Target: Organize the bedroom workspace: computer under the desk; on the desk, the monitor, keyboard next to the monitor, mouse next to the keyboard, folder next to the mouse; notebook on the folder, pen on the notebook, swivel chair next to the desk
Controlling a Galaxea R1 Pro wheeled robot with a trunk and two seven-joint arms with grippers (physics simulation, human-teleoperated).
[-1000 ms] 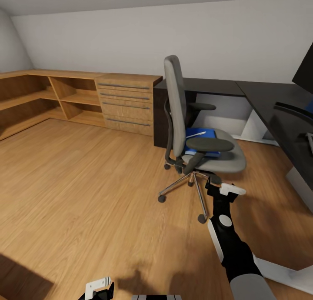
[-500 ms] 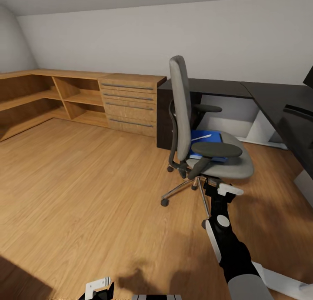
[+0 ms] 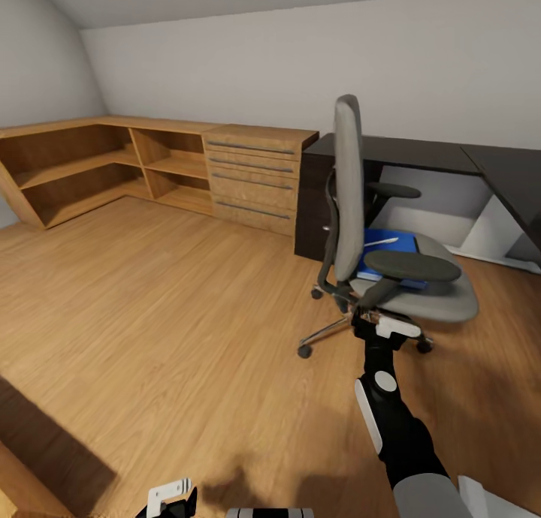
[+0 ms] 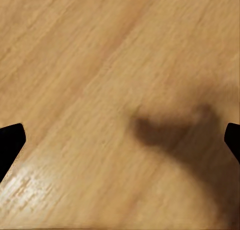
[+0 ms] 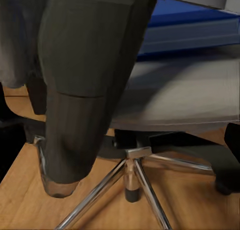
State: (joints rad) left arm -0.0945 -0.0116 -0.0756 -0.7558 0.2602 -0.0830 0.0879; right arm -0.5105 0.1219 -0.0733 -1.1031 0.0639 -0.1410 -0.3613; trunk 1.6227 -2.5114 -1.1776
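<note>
The grey swivel chair [image 3: 421, 296] stands on the wood floor before the black desk [image 3: 421, 152], side-on to me. On its seat lies the blue folder [image 3: 397, 242] with the thin white pen [image 3: 381, 242] on top; I cannot tell a notebook apart from it. My right gripper [image 3: 382, 324] is open, low beside the chair's near armrest post [image 5: 85, 90], facing the seat and chrome base [image 5: 132, 162]. My left gripper [image 4: 122, 140] is open over bare floor. The monitor, keyboard, mouse and computer are out of view.
A light wooden drawer unit [image 3: 255, 180] joins open wooden shelves [image 3: 90, 169] along the back and left walls. The desk's white pedestal leg [image 3: 492, 229] stands behind the chair. Wide open floor [image 3: 150, 315] lies to the left.
The whole picture has shifted: the camera has swung left, so the chair and desk sit further right and the shelves show more. The arms hold the same place in the picture.
</note>
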